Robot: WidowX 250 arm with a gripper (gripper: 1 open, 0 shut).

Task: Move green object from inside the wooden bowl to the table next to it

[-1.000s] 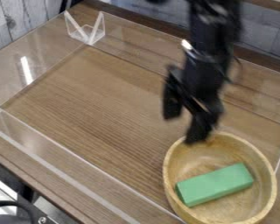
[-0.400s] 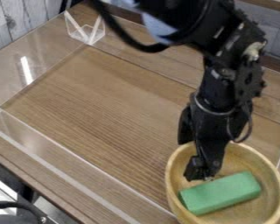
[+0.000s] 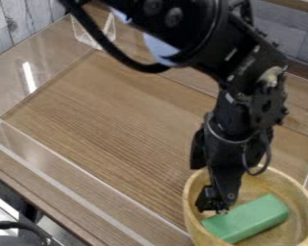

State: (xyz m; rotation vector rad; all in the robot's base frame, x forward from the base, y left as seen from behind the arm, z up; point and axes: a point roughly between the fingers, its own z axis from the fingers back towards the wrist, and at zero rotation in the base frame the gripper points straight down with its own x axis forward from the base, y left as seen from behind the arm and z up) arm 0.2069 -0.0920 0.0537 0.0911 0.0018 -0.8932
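Hanging over the round shallow bowl of light tan wood (image 3: 192, 192), the black robot arm (image 3: 241, 91) points its fingers (image 3: 216, 197) straight down into the bowl's left half. The fingers stand close together and hold nothing. Their lower tips sit just beside the left end of the flat rectangular mint-green block (image 3: 246, 216); whether they touch it cannot be told from this view.

The mint-green block lies inside the bowl, tilted so that its long axis runs from 8 o'clock to 2 o'clock. It occupies the lower right part of the bowl's interior.

The bowl rests on the brown wood-grain tabletop (image 3: 105, 115) at the 5 o'clock corner of the view, and the frame edge cuts off part of its rim. Low clear acrylic walls (image 3: 47, 53) border the tabletop along the 9 o'clock and 11 o'clock sides. The arm reaches in from 12 o'clock, with black cables looping along its upper links.
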